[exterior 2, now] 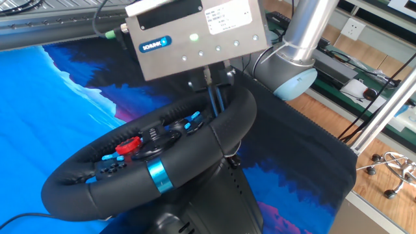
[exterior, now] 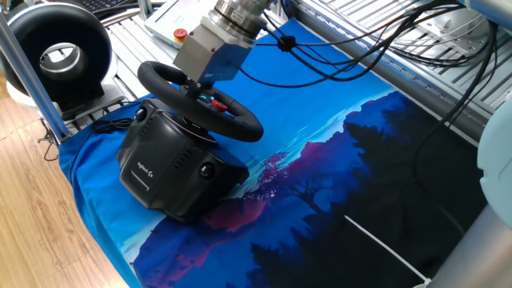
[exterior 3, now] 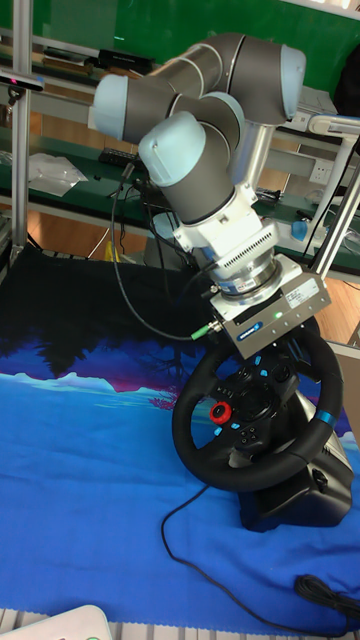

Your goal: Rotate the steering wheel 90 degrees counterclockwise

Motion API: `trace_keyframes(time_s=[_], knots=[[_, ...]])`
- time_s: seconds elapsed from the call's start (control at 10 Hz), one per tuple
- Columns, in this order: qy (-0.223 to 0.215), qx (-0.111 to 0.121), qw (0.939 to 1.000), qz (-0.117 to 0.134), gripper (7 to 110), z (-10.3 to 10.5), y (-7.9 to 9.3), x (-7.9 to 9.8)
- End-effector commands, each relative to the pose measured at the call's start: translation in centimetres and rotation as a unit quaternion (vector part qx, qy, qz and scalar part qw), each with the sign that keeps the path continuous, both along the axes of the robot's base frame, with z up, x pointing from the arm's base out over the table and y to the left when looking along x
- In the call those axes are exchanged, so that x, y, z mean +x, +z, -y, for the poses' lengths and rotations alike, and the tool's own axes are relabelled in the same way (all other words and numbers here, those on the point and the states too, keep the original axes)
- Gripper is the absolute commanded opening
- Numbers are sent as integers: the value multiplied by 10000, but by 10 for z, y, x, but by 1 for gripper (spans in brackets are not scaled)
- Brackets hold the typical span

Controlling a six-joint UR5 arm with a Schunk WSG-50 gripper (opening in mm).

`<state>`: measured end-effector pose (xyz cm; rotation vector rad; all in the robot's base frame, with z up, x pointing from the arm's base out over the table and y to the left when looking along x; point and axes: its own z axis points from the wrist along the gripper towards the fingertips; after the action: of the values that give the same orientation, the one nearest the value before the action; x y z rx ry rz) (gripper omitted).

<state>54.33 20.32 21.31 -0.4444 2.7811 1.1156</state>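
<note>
Steering wheel (exterior 2: 156, 170) sat on its bulky black base (exterior: 164, 172) at the 9 o'clock side of the worktop (exterior: 336, 200) in one fixed view, standing on the blue printed cloth (exterior: 320, 152). Base faced the worktop edge, presumably so the rim tilted up toward the arm and stayed reachable from above.

Blue stripe (exterior 2: 158, 176) lay at the near edge of the rim in the other fixed view; in the tall fixed view it sat at roughly 3 o'clock on the wheel face. Judged the stripe a handy marker for reading the 90 degree turn.

Hand (exterior 2: 215, 104) hung from its metal housing (exterior 2: 195, 36), the two thin fingers (exterior 2: 212, 103) close together and reaching down just inside the far arc of the rim, beside the blue hub buttons (exterior 2: 193, 121). Jaws narrow; could not tell whether they pinched a spoke or only bore against the rim's inner face. Placement inside the rim suggested a push-by-contact approach: fingers hooked behind the rim, the arm sweeping the wheel round.

Red hub button (exterior 2: 128, 145) was visible left of the hub centre.

Black ring-shaped device (exterior: 56, 52) stood well apart at 10 o'clock, not involved.
</note>
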Motion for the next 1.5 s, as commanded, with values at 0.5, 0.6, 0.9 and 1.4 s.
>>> trace_keyframes(time_s=[0.5,0.6,0.9,1.4], knots=[[307,-209,9982,-476,7,9,-3,-28],[341,-248,9978,-517,7,11,-3,-30],[427,-446,9963,-601,7,16,-8,-35],[518,-909,9928,-576,7,22,-16,-38]])
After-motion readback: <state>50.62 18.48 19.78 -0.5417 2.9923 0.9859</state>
